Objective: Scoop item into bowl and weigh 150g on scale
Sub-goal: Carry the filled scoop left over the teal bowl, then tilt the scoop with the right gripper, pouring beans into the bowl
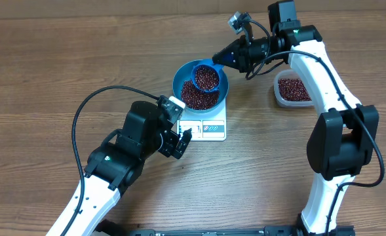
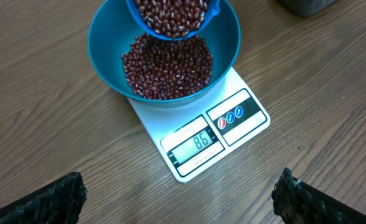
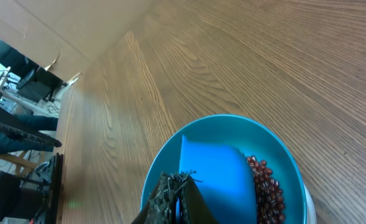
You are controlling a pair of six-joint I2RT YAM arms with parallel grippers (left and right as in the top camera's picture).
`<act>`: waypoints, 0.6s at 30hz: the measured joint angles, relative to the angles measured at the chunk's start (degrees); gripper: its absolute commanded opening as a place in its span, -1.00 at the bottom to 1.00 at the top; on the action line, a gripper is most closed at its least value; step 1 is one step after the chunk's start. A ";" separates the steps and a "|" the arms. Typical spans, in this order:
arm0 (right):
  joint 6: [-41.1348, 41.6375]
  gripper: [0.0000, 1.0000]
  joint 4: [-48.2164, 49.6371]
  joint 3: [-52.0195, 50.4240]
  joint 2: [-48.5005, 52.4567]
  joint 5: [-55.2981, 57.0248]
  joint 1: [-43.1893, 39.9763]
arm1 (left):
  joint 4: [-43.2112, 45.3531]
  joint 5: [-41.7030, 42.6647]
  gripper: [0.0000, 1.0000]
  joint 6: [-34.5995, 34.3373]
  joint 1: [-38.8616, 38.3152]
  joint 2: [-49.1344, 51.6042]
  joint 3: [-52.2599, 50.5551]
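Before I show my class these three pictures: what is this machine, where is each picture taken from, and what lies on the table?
Two robot arms stand at a wooden table. One picture looks down from above; the others come from a camera on each wrist. A flat white square kitchen scale carries a round, deep blue bowl partly filled with small red-brown beans. The right gripper is shut on a small blue scoop of beans, held over the bowl. The left gripper hangs open beside the scale. A clear plastic tub of beans stands apart.
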 measured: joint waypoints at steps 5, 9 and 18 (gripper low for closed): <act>0.61 -0.93 0.02 0.00 0.00 0.50 -0.17 | 0.02 0.00 0.99 0.00 0.00 0.00 0.00; 0.94 -0.93 -0.02 0.00 -0.20 0.70 -0.15 | 0.02 0.00 0.99 0.00 0.00 0.00 0.00; 2.29 -0.93 0.02 0.00 -3.23 1.33 -0.15 | 0.02 0.00 0.99 0.00 0.00 0.00 0.00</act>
